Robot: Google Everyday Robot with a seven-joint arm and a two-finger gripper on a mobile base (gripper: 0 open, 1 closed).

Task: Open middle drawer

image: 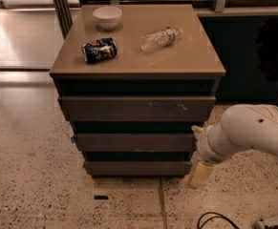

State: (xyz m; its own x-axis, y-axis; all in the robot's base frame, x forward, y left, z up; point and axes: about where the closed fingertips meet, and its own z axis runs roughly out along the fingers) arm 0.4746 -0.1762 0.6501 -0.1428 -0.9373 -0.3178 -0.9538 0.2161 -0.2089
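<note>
— What do we record for the cabinet?
— We note a tan top [186, 56] and dark grey-brown fronts: the middle drawer [134, 142] plain, the taller front [137, 109] above it marked with small pale scratches
— And the items on top?
— We log a white bowl [107, 17], a blue can [99, 50] with white markings and a clear bottle [160, 37]
— The gripper [200, 174]?
— Cream, low beside the cabinet's right side, on a white arm [246, 132]; the floor [33, 175] is beige, speckled dark

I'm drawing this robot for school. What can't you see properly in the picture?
All in the camera view:
- Gripper, low by the right side of the cabinet: partly hidden by the robot's arm.
- Middle drawer: its inside is hidden behind its front.
- Arm: cut off by the right edge.
- Can: label too small to read.
</note>
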